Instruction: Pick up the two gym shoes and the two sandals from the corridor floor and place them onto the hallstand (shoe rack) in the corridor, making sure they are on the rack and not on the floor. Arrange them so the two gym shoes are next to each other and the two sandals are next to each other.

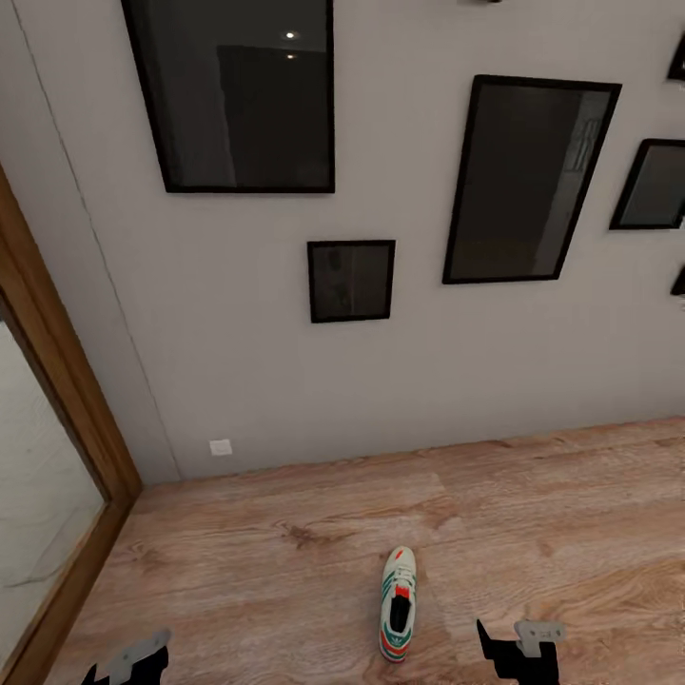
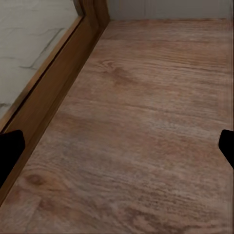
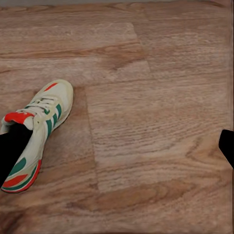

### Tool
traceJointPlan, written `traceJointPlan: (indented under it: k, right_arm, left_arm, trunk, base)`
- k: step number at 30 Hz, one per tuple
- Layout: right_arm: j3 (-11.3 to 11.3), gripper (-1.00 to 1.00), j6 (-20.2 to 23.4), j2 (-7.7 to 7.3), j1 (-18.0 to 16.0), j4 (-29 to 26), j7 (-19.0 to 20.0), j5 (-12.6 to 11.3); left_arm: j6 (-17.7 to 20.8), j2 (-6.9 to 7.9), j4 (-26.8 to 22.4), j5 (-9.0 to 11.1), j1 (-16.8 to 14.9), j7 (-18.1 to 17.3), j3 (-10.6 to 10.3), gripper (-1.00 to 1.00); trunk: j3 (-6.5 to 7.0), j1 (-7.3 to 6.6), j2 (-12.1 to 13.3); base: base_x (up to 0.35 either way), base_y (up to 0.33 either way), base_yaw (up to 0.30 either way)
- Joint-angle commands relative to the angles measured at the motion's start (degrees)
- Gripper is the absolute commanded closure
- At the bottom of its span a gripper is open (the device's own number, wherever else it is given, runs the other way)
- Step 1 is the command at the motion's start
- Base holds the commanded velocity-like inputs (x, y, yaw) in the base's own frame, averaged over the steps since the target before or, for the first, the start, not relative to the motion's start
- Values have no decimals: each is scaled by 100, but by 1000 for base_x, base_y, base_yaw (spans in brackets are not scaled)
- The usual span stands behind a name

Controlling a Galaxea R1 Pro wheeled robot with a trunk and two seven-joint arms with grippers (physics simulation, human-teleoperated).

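Note:
One gym shoe (image 1: 398,604), white with green stripes and red-orange accents, lies on the corridor floor (image 1: 285,561) with its toe towards the wall. My right gripper (image 1: 518,652) hangs open just right of the shoe's heel. In the right wrist view the shoe (image 3: 41,124) lies to one side, partly behind one dark fingertip (image 3: 9,151), and the gap of the right gripper (image 3: 117,148) is over bare planks. My left gripper (image 1: 124,666) is low at the left, open (image 2: 117,148) over bare floor. The sandals and the hallstand are out of view.
A grey wall (image 1: 238,381) with several black picture frames (image 1: 523,181) closes off the floor ahead. A wooden door frame with a pale glass panel (image 1: 57,400) runs along the left, close to my left gripper (image 2: 53,92). Wood floor stretches to the right.

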Motion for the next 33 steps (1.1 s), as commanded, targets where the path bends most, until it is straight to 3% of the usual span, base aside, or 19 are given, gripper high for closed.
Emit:
traceJointPlan:
  k: [1,22,33]
  right_arm:
    - [24,-100,-16,-1,-6,8,43,-62]
    - [24,-100,-18,1,-6,8,43,-62]
    - [24,-100,-17,1,-6,8,43,-62]
  left_arm:
    - [-25,1,1,47,-1,-6,-9,-100]
    - [-25,-7,1,46,-2,-4,-10,-100]
    - [-25,-8,1,46,-3,-6,-14,-100]
  trunk:
    - [-5,0,-2]
    - [-5,0,-2]
    - [-5,0,-2]
  base:
    - [97,221,-258]
    - [61,286,-54]
    - [1,80,0]
